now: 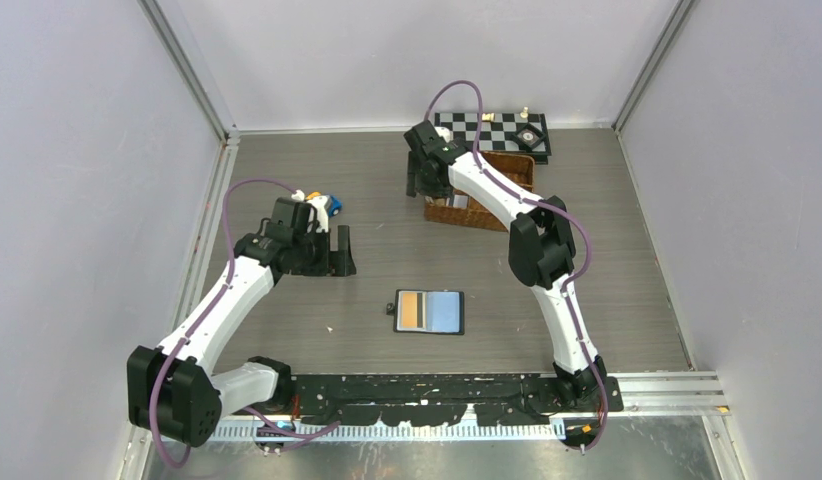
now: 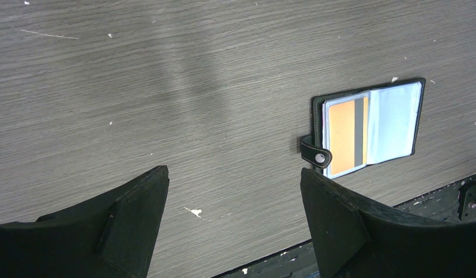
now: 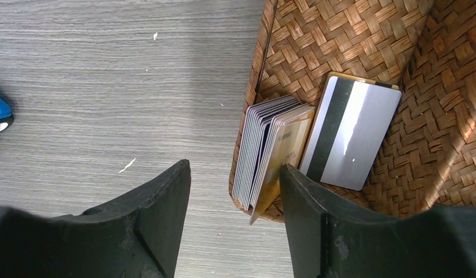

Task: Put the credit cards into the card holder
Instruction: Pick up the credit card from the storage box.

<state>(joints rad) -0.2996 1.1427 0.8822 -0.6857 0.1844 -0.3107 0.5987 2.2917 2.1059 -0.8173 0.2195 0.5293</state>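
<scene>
The card holder (image 1: 428, 311) lies open flat on the table, black with an orange card in its left sleeve and a pale blue sleeve on the right; the left wrist view shows it too (image 2: 368, 127). Several credit cards (image 3: 264, 147) stand on edge in a corner of the wicker basket (image 3: 340, 40), with a gold card (image 3: 285, 153) and a silver striped card (image 3: 351, 130) beside them. My right gripper (image 3: 234, 174) is open and straddles the basket wall and the stack, its right finger close against the gold card. My left gripper (image 2: 234, 191) hovers open over bare table, left of the card holder.
The wicker basket (image 1: 487, 195) stands at the back, next to a chessboard (image 1: 497, 130) with a few pieces. A small blue and white toy (image 1: 322, 205) sits behind my left gripper (image 1: 344, 250). Walls close in both sides.
</scene>
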